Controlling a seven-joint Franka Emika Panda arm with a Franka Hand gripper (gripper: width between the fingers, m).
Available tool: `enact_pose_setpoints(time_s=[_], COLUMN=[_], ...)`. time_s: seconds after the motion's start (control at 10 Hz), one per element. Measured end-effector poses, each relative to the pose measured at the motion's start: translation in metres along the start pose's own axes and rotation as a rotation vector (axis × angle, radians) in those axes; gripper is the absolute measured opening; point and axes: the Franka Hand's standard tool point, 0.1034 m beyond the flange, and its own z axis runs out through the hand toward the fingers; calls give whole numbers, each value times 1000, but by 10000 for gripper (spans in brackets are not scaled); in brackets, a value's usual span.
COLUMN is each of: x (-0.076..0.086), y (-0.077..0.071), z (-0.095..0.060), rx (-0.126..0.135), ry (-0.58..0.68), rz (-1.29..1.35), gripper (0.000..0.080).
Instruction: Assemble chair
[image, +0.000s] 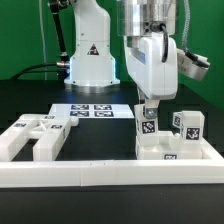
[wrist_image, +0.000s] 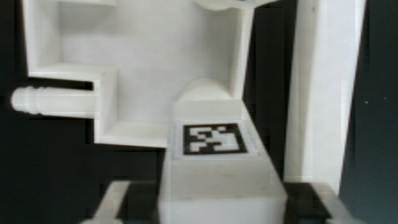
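Upright chair leg (image: 148, 125) in gripper (image: 148, 107)

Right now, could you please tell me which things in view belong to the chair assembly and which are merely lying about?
Belongs to the job:
- upright tagged piece, gripped by the pincer
- second tagged piece
- flat panel
- slotted part

Just lying about:
- marker board
- border rail
- robot base

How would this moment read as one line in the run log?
gripper: shut on tagged piece | tagged piece: upright above flat panel | contact with panel: unclear
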Motion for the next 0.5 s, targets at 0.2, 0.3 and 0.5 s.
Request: enact_pose_setpoints(time_s=[0.2,0.3,0.5], x=[0,0,1], y=[0,0,0], z=[0,0,-1], rx=[0,0,2], ry=[0,0,1], rz=[-122,-142,-387], gripper=[496,600,640])
